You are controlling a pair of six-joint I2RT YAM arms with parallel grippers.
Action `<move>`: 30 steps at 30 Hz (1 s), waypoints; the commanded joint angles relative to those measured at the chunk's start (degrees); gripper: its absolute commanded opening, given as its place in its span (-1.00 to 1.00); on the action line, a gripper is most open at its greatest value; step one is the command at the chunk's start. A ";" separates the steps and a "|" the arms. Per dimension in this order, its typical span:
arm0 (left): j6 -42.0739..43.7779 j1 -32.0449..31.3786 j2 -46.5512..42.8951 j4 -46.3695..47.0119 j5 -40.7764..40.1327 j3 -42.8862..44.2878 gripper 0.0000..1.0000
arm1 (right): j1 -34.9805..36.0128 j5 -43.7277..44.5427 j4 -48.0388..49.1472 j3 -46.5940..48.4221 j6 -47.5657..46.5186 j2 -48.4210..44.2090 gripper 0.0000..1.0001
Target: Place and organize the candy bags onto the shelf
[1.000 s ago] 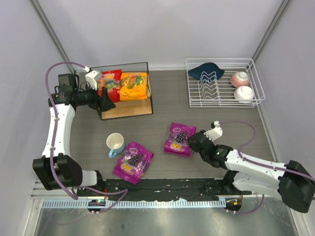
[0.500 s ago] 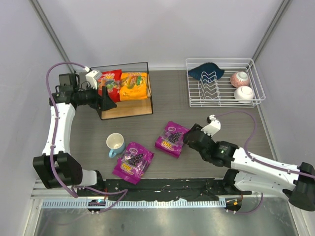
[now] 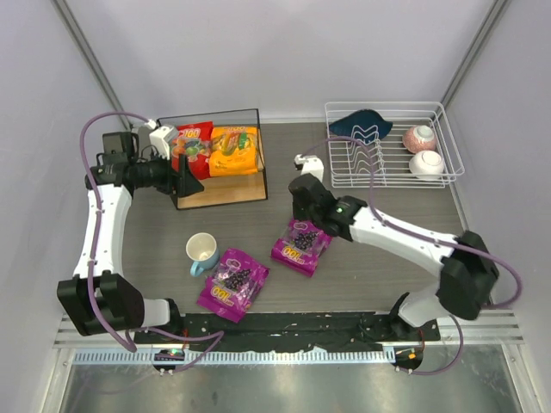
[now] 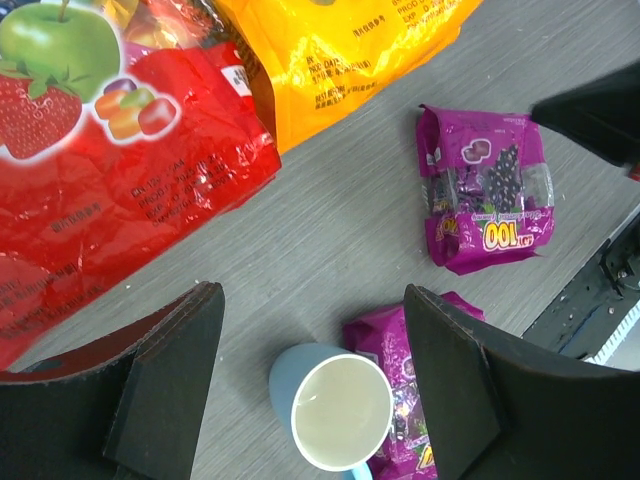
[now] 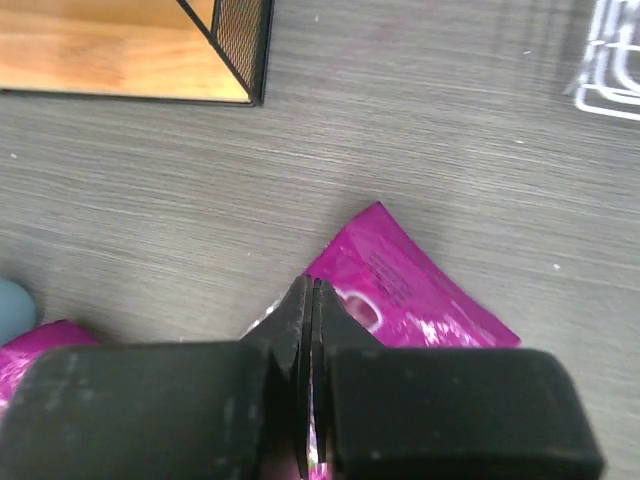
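On the shelf (image 3: 222, 193) at the back left lie a red candy bag (image 3: 195, 144) and an orange-yellow one (image 3: 234, 151). My left gripper (image 3: 189, 177) hangs open at the shelf's front left corner, with nothing between its fingers (image 4: 170, 370). Its wrist view shows the red bag (image 4: 110, 170) and the orange-yellow bag (image 4: 340, 50). One purple candy bag (image 3: 301, 249) lies mid-table, and my right gripper (image 3: 312, 225) is shut above its upper edge. In the right wrist view the shut gripper (image 5: 312, 290) covers part of that bag (image 5: 420, 300). A second purple bag (image 3: 232, 284) lies near the front.
A light blue mug (image 3: 202, 251) stands beside the second purple bag. At the back right a white wire dish rack (image 3: 392, 176) holds a dark blue cloth (image 3: 360, 125) and two bowls (image 3: 419, 138). The shelf's corner (image 5: 240, 50) is just ahead of the right gripper.
The right arm swung from low at the front right to reach the purple bag from the rack side. Its jaws opened, then shut. The bag slid slightly left. The left arm stayed still.
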 commanded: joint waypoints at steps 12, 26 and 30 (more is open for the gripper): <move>3.35 0.65 -7.51 -1.21 -3.19 -2.51 0.55 | -9.28 -18.82 -4.88 21.00 -0.28 27.24 -0.99; 4.49 0.65 -7.86 -1.74 -3.99 -3.30 0.56 | -11.04 -18.31 -12.44 17.15 -2.12 33.24 -0.99; 5.20 0.56 -8.04 -2.09 -4.34 -3.65 0.56 | -12.18 -15.23 -13.41 12.14 -0.64 28.94 -0.99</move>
